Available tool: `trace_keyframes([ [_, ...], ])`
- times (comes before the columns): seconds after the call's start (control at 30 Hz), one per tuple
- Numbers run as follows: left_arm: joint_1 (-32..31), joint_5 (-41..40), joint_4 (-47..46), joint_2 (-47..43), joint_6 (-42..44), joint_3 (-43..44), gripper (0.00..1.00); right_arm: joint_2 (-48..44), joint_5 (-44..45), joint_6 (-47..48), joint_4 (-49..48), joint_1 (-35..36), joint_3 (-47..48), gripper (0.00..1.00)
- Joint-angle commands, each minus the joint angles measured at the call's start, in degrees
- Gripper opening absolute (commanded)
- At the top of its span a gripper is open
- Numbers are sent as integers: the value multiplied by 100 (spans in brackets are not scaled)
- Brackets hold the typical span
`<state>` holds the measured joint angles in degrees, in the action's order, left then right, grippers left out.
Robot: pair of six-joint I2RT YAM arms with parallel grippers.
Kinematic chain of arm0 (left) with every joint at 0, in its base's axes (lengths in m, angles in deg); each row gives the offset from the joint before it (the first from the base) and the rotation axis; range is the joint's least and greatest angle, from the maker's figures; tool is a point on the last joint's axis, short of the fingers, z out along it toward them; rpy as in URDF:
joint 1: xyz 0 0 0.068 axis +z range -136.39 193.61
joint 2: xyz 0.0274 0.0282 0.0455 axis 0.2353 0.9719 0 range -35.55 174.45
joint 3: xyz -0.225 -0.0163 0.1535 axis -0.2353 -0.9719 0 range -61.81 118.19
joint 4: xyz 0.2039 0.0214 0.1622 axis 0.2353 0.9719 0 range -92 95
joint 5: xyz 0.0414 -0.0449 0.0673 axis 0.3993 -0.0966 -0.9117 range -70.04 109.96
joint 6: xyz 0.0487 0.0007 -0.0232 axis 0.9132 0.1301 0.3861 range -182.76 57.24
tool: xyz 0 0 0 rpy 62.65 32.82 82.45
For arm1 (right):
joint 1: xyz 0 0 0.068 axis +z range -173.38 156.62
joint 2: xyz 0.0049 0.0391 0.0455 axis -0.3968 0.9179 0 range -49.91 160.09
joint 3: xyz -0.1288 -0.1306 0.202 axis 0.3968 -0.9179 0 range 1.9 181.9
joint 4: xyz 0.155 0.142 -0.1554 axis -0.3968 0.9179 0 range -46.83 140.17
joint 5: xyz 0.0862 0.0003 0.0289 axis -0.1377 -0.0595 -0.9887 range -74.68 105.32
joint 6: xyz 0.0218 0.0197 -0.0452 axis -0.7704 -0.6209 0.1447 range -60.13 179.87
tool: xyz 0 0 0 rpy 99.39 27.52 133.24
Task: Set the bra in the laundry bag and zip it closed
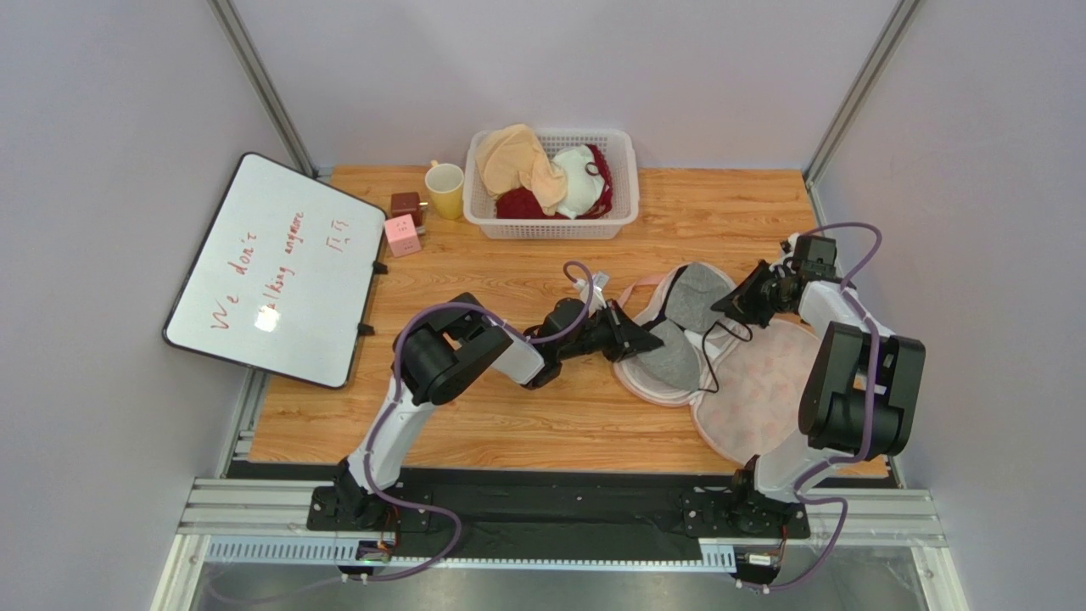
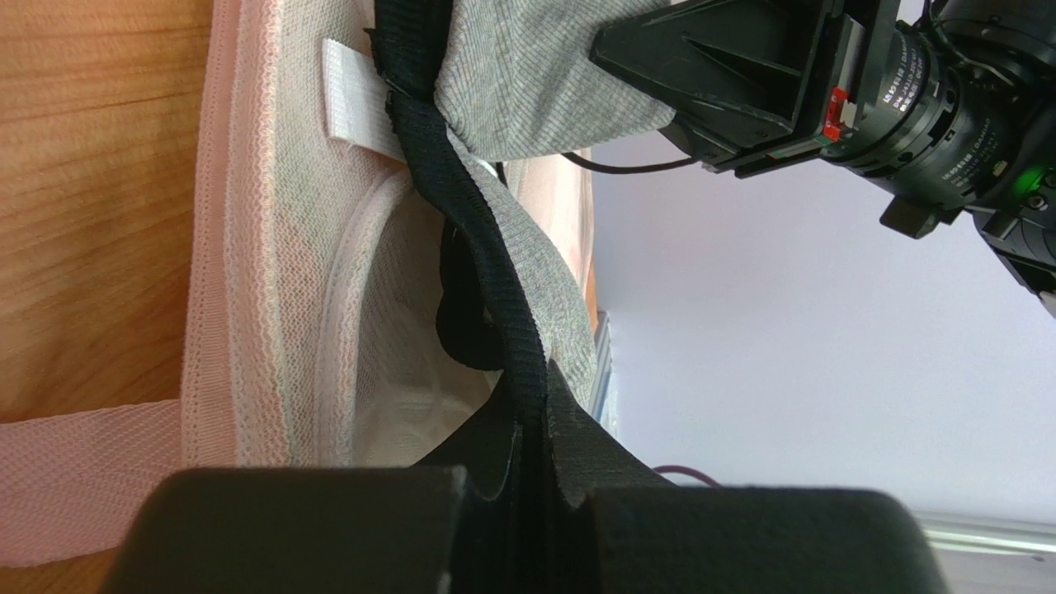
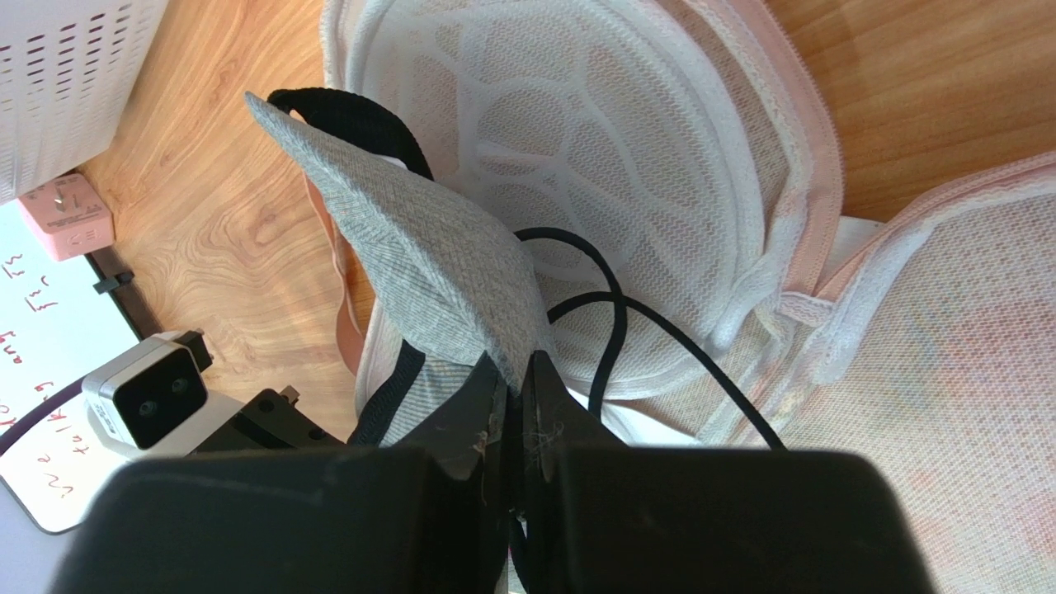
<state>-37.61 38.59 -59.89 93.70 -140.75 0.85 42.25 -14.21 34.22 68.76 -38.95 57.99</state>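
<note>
Left gripper [image 2: 536, 433] is clamped down tight, its jaws pinched right together on the black band [image 2: 496, 285] of the bra [image 3: 422, 248], the band running straight up out of the fingers. Right gripper [image 3: 512, 378] is pinched just as tight, with no gap to speak of, nipping the lower edge of a grey cup that stands up tilted from its fingertips. So both arms have the bra, one from each side, and it sits over the open laundry bag [image 3: 793, 149] on the table [image 1: 510, 420]. The top view gives the layout: the two grippers face each other across the bag's far lobe, grey cups between them, while the bag's near lobe lies flat by the right arm's base. That view cannot show the pinch itself; the wrist cameras do. The left wrist view adds the bag's pink edging, a white fabric tab [image 2: 360, 105] beside the band, and the right gripper's black fingers reaching onto the grey fabric from above. The right wrist view adds the white mesh lining spread wide under the cup and a thin black strap [image 3: 601, 334] looping across it. The top view shows the white slatted basket [image 1: 548, 227] at the back, holding a beige bra [image 1: 516, 159] and a white one with dark-red trim [image 1: 580, 178], plus a yellow cup [image 1: 445, 191] and the whiteboard [image 1: 274, 267] at left.
</note>
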Motion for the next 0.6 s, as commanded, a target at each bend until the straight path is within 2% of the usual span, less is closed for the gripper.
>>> trace_keyframes([
  [0.0,7,-53,-118,65,135,-34,0,56,45,-19,-291,-34,103,7],
  [0.03,7,-9,-65,65,162,-16,1,91,88,-19,-265,-34,103,9],
  [0.17,7,141,382,-40,434,98,16,136,343,104,-80,-34,173,35],
  [0.2,-2,175,497,-145,617,98,18,118,413,165,16,-25,191,38],
  [0.23,7,193,611,-224,767,89,29,75,614,183,60,-25,209,41],
  [0.3,7,193,1190,-539,1031,72,40,-83,835,253,227,28,270,52],
  [0.33,-2,185,1384,-654,1354,72,51,-145,1079,297,297,54,305,55],
  [0.37,-2,185,1803,-777,1514,98,56,-285,1230,332,376,98,349,61],
  [0.43,-2,149,2297,-1120,2048,246,72,-409,1738,429,623,308,507,67],
  [0.47,-2,141,2822,-1226,2226,317,76,-488,1924,473,710,388,595,73],
  [0.57,7,184,3527,-1569,2674,467,90,-646,2539,613,1132,660,920,77],
])
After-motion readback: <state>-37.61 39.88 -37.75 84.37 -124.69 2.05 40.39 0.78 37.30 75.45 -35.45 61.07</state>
